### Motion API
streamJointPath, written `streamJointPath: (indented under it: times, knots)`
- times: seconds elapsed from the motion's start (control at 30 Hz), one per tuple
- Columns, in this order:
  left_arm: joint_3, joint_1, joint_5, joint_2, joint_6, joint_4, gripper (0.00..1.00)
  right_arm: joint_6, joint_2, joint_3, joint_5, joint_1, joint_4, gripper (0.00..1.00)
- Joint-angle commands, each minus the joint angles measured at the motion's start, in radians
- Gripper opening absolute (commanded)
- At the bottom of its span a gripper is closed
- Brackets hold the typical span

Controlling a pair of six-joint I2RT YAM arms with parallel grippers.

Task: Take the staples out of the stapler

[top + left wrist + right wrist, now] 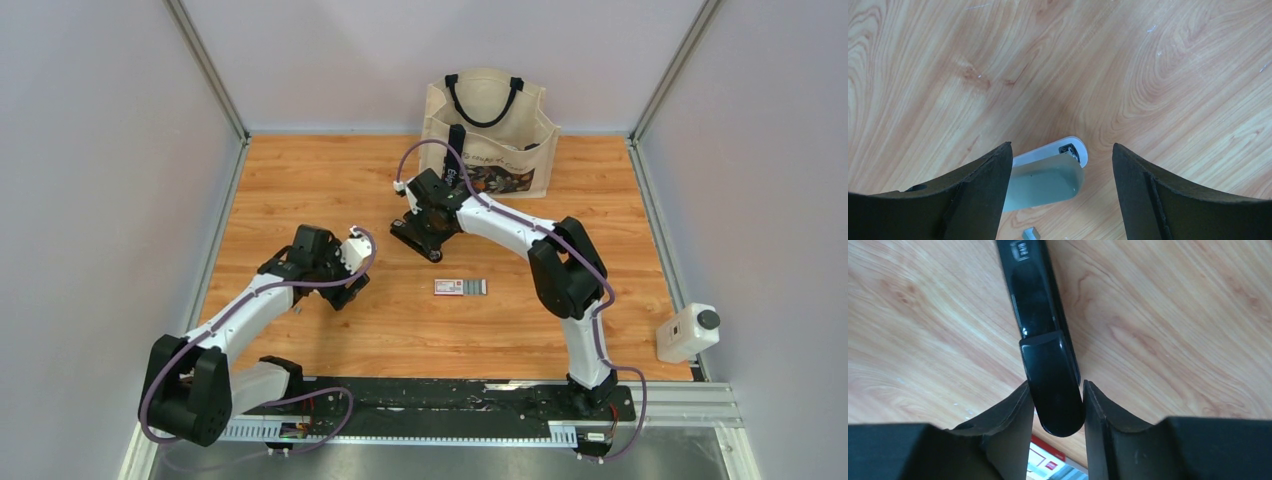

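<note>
Black stapler (1048, 370) clamped between right fingers (998, 435); left fingers (973, 195) spread above pale stapler (1045, 182), seen only from left wrist.

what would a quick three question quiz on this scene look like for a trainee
1. True or false: the left gripper is shut on the white stapler.
2. Which thing sits between the fingers of the right gripper? A: a black stapler. B: a pen. C: a cup.
3. Fill in the gap: at the far edge of the table stands a cloth ___.

Key: 1 false, the fingers stand wide apart on either side of it; 2 A; 3 bag.
</note>
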Motion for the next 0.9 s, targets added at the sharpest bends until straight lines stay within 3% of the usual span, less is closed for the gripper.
streamJointPath:
  times: [0.0, 0.33, 0.6, 0.8, 0.87]
  knots:
    - [-0.012, -0.016, -0.009, -0.011, 0.05, 0.021, 0.81, 0.123, 0.01, 0.06, -0.091, 0.027, 0.079, 0.38]
    - [-0.032, -0.034, -0.08, -0.103, 0.122, -0.083, 0.73, 0.2, -0.015, 0.055, 0.029, 0.127, 0.034, 0.15]
    - [-0.006, -0.036, -0.098, -0.151, 0.165, -0.161, 0.69, 0.368, -0.061, -0.034, 0.024, 0.175, 0.071, 0.09]
    - [0.014, -0.034, -0.111, -0.157, 0.172, -0.194, 0.69, 0.436, -0.055, -0.024, 0.033, 0.213, 0.066, 0.14]
    - [0.027, -0.036, -0.091, -0.172, 0.155, -0.201, 0.72, 0.436, -0.05, 0.006, 0.039, 0.213, 0.051, 0.35]
